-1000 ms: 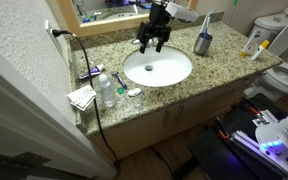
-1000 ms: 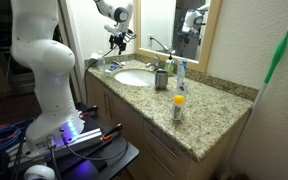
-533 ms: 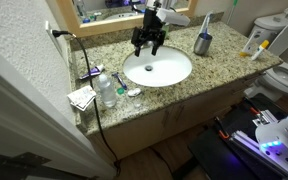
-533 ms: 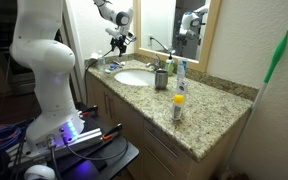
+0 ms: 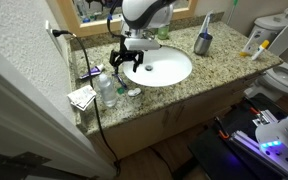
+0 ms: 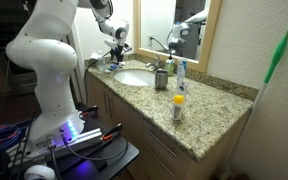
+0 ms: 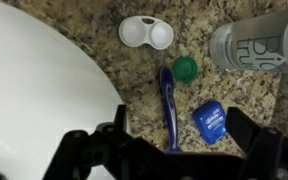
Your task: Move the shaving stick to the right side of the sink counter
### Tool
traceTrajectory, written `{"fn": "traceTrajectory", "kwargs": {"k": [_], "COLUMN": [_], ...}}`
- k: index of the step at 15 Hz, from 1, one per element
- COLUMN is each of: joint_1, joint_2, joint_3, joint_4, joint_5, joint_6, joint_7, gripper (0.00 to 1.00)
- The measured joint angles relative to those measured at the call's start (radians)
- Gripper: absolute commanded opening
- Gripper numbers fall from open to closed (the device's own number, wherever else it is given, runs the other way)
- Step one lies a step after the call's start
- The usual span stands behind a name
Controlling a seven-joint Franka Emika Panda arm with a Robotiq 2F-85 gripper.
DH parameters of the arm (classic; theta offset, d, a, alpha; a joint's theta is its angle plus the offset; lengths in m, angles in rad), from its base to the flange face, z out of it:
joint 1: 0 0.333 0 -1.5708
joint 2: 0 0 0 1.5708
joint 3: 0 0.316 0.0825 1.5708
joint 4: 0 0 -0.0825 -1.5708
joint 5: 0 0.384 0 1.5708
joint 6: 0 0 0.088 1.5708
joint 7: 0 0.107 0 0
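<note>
Wrist view: one shaving stick [image 7: 168, 108] (blue), one green cap [image 7: 185, 68]

White twin-cup case [image 7: 146, 33] beside green cap [image 7: 186, 68]; blue box [image 7: 211, 122] below cap; clear bottle [image 7: 256, 45] at upper right.

gripper [image 6: 114, 57] hangs over the sink counter [image 6: 204, 115] (far end, beside basin [image 6: 134, 77]).

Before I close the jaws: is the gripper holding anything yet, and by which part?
Nothing is held. The gripper is open above the shaving stick, which lies flat on the sink counter.
</note>
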Motion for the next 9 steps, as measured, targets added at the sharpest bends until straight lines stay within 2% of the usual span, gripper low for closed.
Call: {"fn": "traceTrajectory", "kwargs": {"k": [4, 9], "joint_1": [-0.001, 0.036], "joint_2": [0.002, 0.068], "joint_3": [0.000, -0.002], "joint_4": [0.015, 0.041], "joint_5": [0.000, -0.045], "joint_6": [0.000, 0.071], "joint_7": [-0.001, 0.001], "gripper": [1.00, 1.00]}}
